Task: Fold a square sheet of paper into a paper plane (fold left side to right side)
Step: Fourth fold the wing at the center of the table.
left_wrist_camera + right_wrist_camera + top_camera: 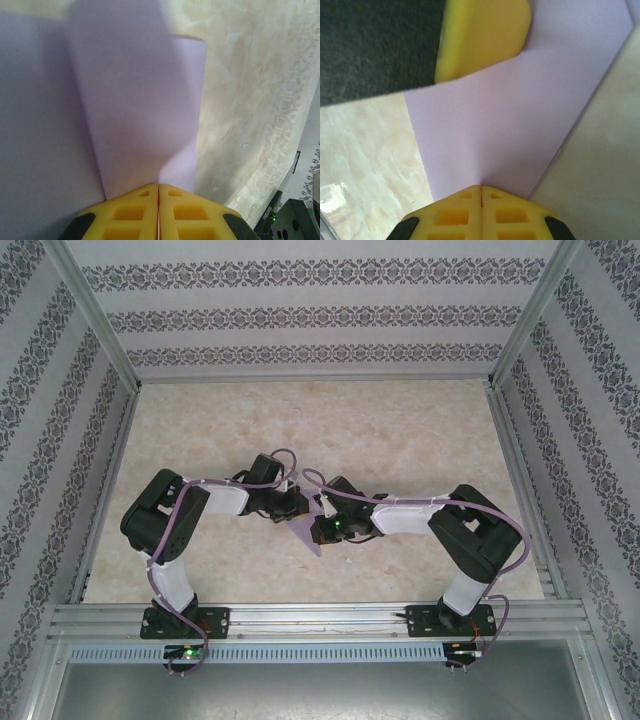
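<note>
With our left gripper (pixel 158 186) and right gripper (pixel 480 188) both pressing down on the lavender paper (pixel 510 130), pulling apart could tear it or skew the crease.

left arm (pixel 172 545) / right arm (pixel 458 540) same build: black joint housings, white link shells, purple cable (pixel 288 456) looped outside each. Black base plates (pixel 160 621), green LED (pixel 188 649) at each. Fingers (pixel 145 200) yellow, square moulded pockets, black shoulders.
</note>
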Controlling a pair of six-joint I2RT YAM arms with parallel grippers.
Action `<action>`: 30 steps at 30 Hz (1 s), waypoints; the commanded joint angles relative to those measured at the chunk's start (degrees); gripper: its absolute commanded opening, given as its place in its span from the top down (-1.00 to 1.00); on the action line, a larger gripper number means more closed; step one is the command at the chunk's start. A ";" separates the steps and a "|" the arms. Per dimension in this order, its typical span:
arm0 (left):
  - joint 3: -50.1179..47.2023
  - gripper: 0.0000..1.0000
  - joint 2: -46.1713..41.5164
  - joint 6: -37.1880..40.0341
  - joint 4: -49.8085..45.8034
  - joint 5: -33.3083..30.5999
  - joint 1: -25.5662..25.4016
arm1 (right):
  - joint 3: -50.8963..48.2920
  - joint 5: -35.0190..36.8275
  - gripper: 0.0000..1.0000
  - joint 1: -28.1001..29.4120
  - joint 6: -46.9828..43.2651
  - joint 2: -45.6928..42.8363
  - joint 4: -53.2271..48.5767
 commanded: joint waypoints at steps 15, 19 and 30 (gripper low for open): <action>7.29 0.81 5.74 5.64 -4.20 -7.43 5.88 | -4.56 4.41 1.00 1.29 -1.72 5.59 -14.04; 8.40 0.81 6.16 5.44 -4.20 -7.60 6.42 | -4.56 4.23 1.00 1.27 -1.72 5.52 -14.04; 10.63 0.81 7.50 4.73 -3.95 -7.61 7.77 | -4.74 3.96 1.00 1.22 -1.80 5.70 -13.82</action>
